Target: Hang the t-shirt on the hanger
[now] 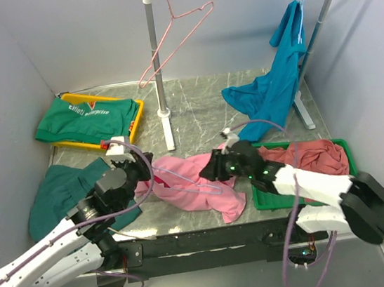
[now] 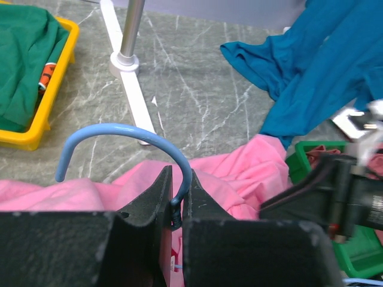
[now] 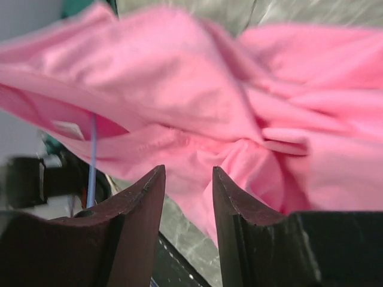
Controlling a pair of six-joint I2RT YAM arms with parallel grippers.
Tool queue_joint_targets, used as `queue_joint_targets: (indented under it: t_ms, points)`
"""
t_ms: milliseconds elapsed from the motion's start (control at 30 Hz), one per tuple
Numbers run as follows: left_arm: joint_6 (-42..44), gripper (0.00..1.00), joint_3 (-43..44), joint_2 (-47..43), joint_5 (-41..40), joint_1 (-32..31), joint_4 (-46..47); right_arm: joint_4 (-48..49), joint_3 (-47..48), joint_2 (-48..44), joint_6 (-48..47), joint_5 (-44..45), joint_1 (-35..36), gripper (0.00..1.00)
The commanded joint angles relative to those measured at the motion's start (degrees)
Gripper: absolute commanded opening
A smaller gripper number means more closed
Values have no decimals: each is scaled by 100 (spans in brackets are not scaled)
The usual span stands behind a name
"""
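Observation:
The bright pink t-shirt [image 1: 191, 180] lies crumpled on the table's front middle between my two grippers. My left gripper [image 1: 143, 171] is shut on the light blue wire hanger [image 2: 128, 130], pinching its neck just under the hook; the hook curves up and left above the fingers [image 2: 160, 194]. The hanger's thin wire [image 1: 199, 187] runs over the shirt's cloth, its triangle mostly in view. My right gripper [image 1: 211, 169] is open and empty at the shirt's right side. In the right wrist view the shirt [image 3: 197, 101] fills the frame beyond the gripper [image 3: 188, 173], with hanger wire [image 3: 93, 161] at left.
A rack post [image 1: 158, 70] stands behind the shirt, its rail carrying a pink wire hanger [image 1: 177, 32] and a teal-blue shirt [image 1: 276, 83]. A yellow tray [image 1: 136, 119] holds a green shirt at back left. A dark green garment [image 1: 60, 192] lies left. A green tray [image 1: 343, 148] holds a dusty-rose garment [image 1: 310, 155].

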Motion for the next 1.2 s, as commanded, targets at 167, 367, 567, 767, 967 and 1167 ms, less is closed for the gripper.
queue_joint_targets:
  t_ms: [167, 367, 567, 767, 967, 1167]
  points:
    - [90, 1, -214, -487, 205, -20, 258, 646, 1390, 1782, -502, -433, 746, 47]
    - [54, 1, -223, -637, 188, -20, 188, 610, 1567, 2380, -572, -36, 983, 55]
    - [19, 1, -214, -576, 214, -11, 223, 936, 1716, 2794, -528, -222, 1106, 66]
    - [19, 1, -223, -567, 249, -12, 249, 786, 1927, 3092, -309, 271, 1361, 78]
    - [10, 1, -196, -575, 214, -11, 240, 1102, 1656, 3268, 183, 543, 1458, 65]
    - [-95, 1, -205, -593, 39, -20, 197, 1235, 1270, 2997, 403, 814, 1467, 0]
